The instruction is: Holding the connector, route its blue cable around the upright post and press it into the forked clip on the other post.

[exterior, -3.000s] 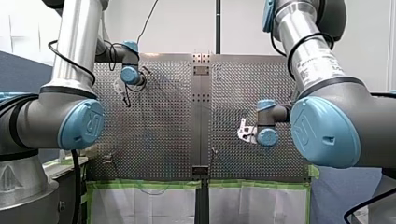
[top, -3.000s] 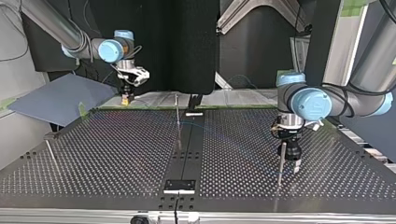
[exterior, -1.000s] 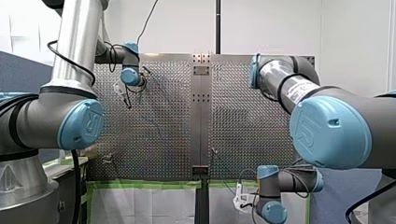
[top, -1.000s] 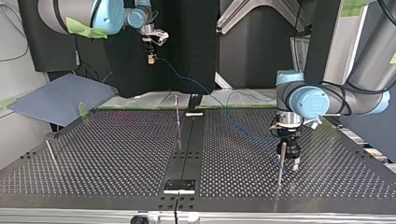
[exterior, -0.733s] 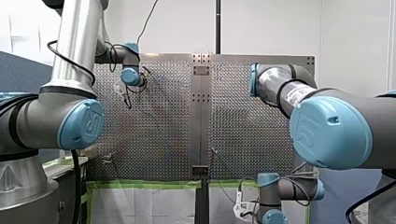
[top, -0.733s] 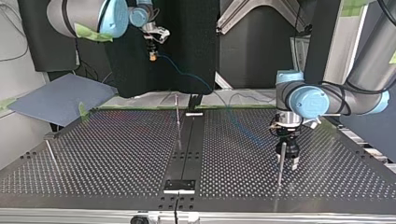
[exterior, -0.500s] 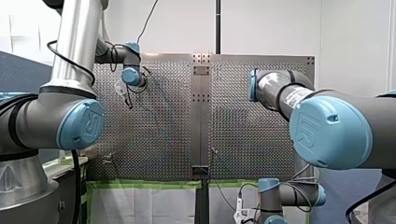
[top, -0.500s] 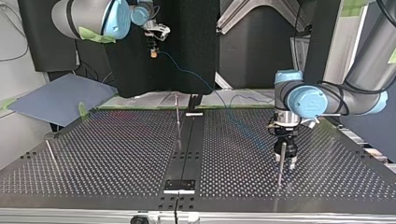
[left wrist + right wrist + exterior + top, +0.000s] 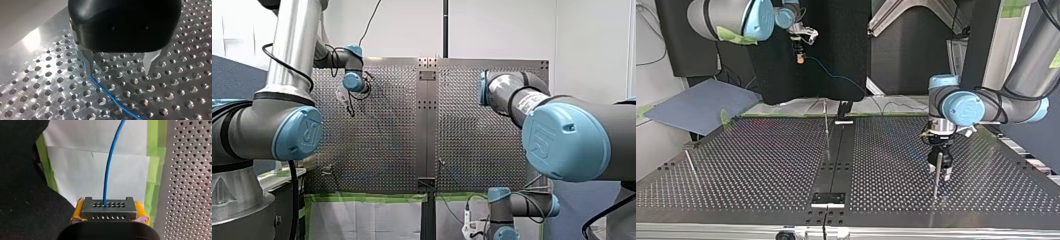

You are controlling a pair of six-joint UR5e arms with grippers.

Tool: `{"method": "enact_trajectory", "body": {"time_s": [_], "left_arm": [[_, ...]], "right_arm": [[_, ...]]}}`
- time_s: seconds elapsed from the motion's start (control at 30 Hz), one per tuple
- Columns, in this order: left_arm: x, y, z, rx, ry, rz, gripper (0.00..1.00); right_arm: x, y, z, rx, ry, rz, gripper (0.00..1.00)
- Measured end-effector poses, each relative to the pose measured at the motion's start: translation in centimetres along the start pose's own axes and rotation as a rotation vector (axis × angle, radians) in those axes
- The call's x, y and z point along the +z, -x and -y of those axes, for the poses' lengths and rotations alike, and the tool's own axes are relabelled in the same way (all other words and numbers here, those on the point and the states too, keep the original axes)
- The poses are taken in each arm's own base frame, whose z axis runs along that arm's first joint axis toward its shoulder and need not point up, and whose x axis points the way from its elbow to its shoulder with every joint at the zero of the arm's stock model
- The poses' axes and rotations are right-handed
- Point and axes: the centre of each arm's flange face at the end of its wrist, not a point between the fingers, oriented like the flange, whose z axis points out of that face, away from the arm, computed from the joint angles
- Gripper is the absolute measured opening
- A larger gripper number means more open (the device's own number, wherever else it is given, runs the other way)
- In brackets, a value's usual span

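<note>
1. Past the table's edge on the arms' side, our right gripper [image 9: 110,213] is clamped on the connector [image 9: 109,206]. Its yellow pads [image 9: 78,210] press both ends of the grey block, above white paper [image 9: 82,170] bordered with green tape [image 9: 153,170].
2. From the connector's face the blue cable [image 9: 109,167] runs straight out, alongside the table [image 9: 190,182].
3. Our left gripper [image 9: 119,67] hangs low over the table's far half. Its metal fingers [image 9: 87,58] are spread wide and hold nothing, and the cable lies on the holes right by one fingertip.
4. A thin upright post [image 9: 935,180] stands just beside that gripper, and another post [image 9: 826,119] rises near the middle of the arms'-side edge. We cannot tell which carries the forked clip.
5. We judge the grasp done and the routing barely begun. No bend of cable around either post shows, so the wrap and the press into the clip are left.
</note>
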Motion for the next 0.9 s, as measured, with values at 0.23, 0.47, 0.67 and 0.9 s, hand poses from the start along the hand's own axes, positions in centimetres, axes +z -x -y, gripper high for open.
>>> {"method": "enact_trajectory", "body": {"time_s": [0.23, 0.47, 0.67, 0.9], "left_arm": [[0.0, -0.1, 0.1, 0.0, -0.002, -0.001, 1.0], [-0.1, -0.2, 0.3, 0.0, -0.003, -0.003, 1.0], [-0.1, -0.2, 0.3, -0.001, -0.003, -0.002, 1.0], [-0.2, -0.2, 0.4, -0.001, -0.005, -0.002, 1.0]], "right_arm": [[-1.0, -1.9, 0.3, 0.004, -0.002, 0.019, 0.0], [-1.9, -3.8, 0.5, 0.02, 0.001, 0.044, 0.0], [-2.6, -6.1, 0.3, 0.073, 0.024, 0.042, 0.0], [-2.0, -9.5, 0.0, 0.128, 0.024, -0.003, 0.0]]}}
